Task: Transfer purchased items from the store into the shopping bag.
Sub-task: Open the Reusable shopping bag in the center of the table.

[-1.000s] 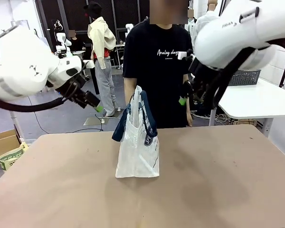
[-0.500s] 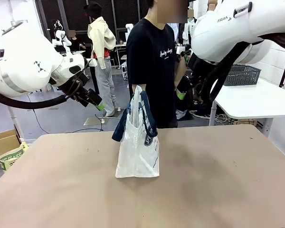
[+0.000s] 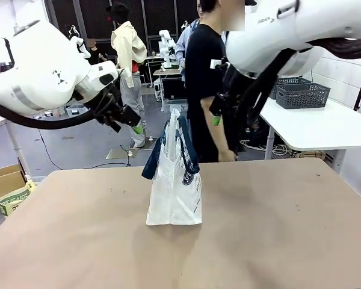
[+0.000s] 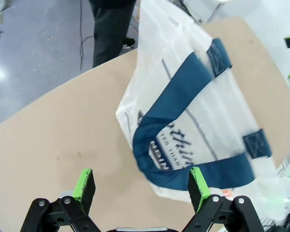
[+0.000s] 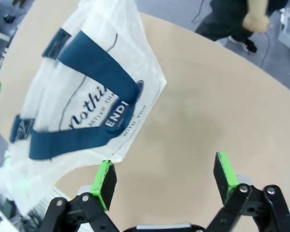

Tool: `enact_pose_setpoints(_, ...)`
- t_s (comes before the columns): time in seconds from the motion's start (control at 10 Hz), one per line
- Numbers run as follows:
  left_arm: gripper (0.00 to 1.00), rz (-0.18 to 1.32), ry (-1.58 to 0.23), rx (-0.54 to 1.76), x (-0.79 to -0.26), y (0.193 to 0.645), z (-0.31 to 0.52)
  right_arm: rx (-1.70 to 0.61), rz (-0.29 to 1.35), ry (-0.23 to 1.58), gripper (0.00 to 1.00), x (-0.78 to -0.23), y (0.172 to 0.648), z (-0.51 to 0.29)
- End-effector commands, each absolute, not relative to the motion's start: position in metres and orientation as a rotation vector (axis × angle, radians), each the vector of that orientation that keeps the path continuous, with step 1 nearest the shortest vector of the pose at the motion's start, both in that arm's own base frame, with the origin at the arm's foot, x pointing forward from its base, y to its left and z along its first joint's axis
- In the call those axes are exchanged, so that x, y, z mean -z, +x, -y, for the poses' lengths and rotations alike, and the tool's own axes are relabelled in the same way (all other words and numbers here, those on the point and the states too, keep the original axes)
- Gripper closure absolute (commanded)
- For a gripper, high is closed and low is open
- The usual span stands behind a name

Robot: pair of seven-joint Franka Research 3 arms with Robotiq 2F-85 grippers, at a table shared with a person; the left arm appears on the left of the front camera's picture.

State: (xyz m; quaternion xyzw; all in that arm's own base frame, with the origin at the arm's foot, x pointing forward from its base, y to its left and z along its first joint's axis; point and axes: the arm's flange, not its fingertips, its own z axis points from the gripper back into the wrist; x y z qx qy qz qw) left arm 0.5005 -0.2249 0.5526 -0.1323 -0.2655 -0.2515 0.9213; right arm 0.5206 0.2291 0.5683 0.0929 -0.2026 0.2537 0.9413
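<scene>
Bag (image 3: pixel 174 192) stands below, between left gripper (image 3: pixel 135 126) and right gripper (image 3: pixel 218 119) (jaws spread).

Shopping bag (image 3: pixel 174 180) stood upright on the table (image 3: pixel 277 229), near its middle.
The left gripper (image 3: pixel 135 126) is held above and left of the bag, the right gripper (image 3: pixel 216 119) above and right; a person (image 3: pixel 206 90) is placed beyond the far edge, behind the bag.
</scene>
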Motion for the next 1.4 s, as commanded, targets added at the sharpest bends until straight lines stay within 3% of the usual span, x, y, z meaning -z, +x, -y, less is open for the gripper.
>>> enact_pose_setpoints(0.0, 0.00, 0.514, -0.321, 0.494, -0.564, 0.516, 0.239, -0.441, 0.353, 0.150, 0.00, -0.585, 0.550, -0.263)
enact_pose_setpoints(0.6, 0.00, 0.512, -0.404, 0.491, -0.572, 0.525, 0.274, -0.422, 0.378, 0.225, 0.00, -0.588, 0.577, -0.298)
enact_pose_setpoints(0.8, 0.00, 0.520, -0.350, 0.506, -0.569, 0.520, 0.271, -0.406, 0.344, 0.225, 0.00, -0.590, 0.572, -0.295)
enact_pose_setpoints(1.3, 0.00, 0.455, -0.410, 0.568, -0.567, 0.505, 0.292, -0.302, 0.244, 0.332, 0.00, -0.574, 0.582, -0.316)
